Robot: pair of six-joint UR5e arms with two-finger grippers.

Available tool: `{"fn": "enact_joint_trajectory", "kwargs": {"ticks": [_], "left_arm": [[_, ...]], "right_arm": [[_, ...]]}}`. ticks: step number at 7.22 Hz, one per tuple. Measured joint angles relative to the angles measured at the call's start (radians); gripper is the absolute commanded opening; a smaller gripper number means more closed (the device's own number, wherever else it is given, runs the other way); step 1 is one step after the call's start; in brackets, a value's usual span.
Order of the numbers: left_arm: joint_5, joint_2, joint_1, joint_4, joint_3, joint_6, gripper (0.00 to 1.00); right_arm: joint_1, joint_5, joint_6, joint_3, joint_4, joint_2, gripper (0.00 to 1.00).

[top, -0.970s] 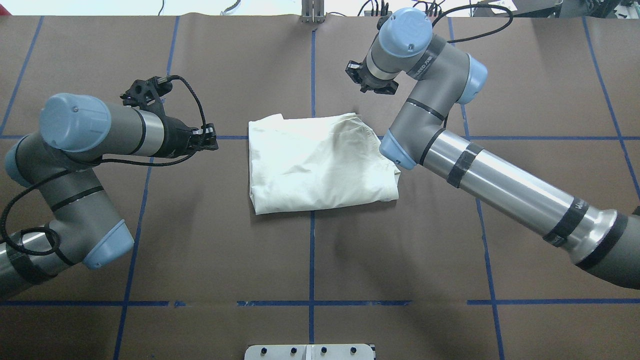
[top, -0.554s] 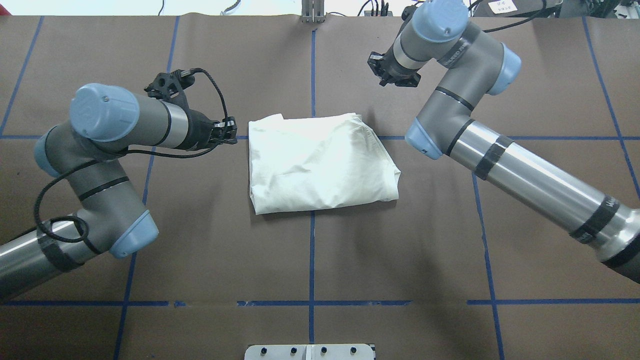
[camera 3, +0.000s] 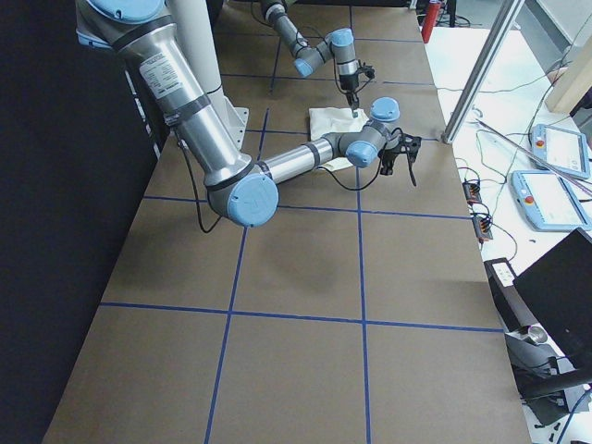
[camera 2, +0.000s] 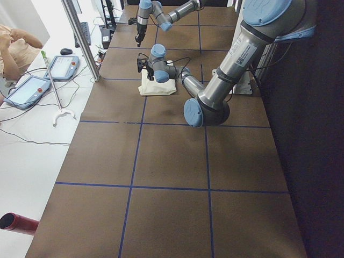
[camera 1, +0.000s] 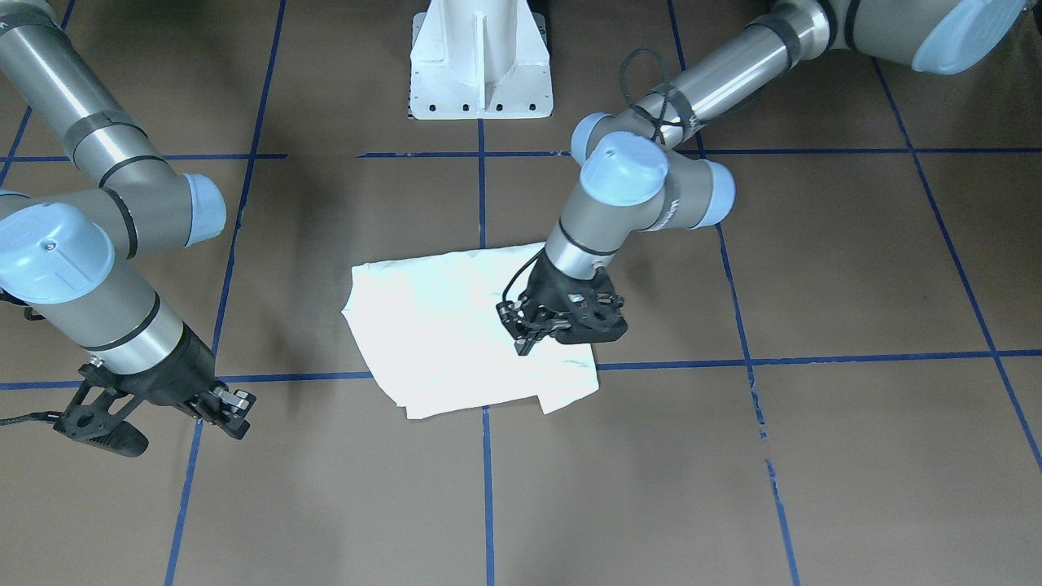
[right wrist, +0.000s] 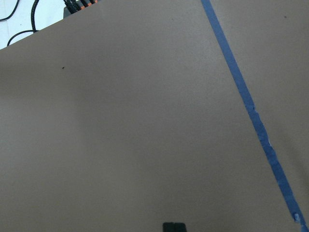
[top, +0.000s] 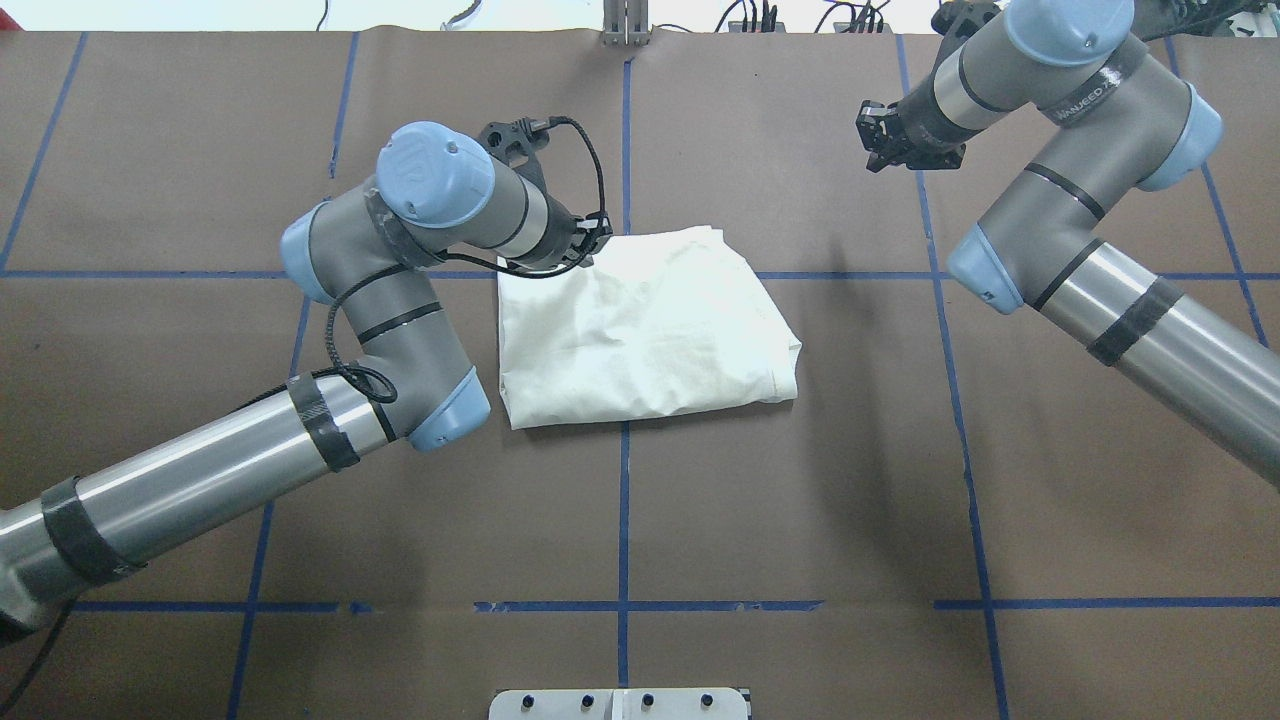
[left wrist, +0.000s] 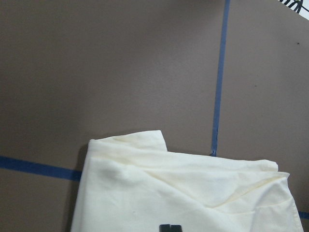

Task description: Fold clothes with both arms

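Note:
The cream-white T-shirt (top: 645, 325) lies folded in a rough rectangle on the brown table, plain side up; no print shows. It also shows in the front view (camera 1: 444, 338) and the left wrist view (left wrist: 183, 198). My left gripper (top: 596, 238) hangs just above the shirt's far left corner, shut and empty; the front view shows it over the cloth (camera 1: 521, 335). My right gripper (top: 873, 140) is shut and empty, well off the shirt toward the far right, over bare table (camera 1: 236, 409). The right wrist view shows only table, blue tape and cables beyond the table edge.
Blue tape lines (top: 623, 500) grid the brown table cover. The white pedestal base (camera 1: 480, 65) stands at the near edge behind the shirt. A metal post (camera 2: 80, 37) and operator pendants (camera 2: 63, 65) stand beyond the far edge.
My left arm has swung right, bringing its gripper from left of the shirt to over its far left corner. My right arm has pulled away to the right. The shirt has not moved.

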Motion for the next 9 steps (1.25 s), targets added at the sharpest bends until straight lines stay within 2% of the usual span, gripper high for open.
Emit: {"fn": "enact_joint_trajectory", "kwargs": {"ticks": [2,6,9], "left_arm": [[-0.003,-0.042,0.013,0.004,0.043,0.025,0.00],[-0.008,-0.041,0.025,0.096,-0.002,0.025,0.00],[-0.004,-0.046,0.045,0.110,0.021,0.018,0.00]], "right_arm": [[-0.005,-0.004,-0.001,0.002,0.000,-0.001,0.00],[-0.010,-0.006,0.000,-0.001,0.001,-0.002,0.00],[-0.014,-0.008,0.007,0.000,0.001,-0.002,0.00]]}}
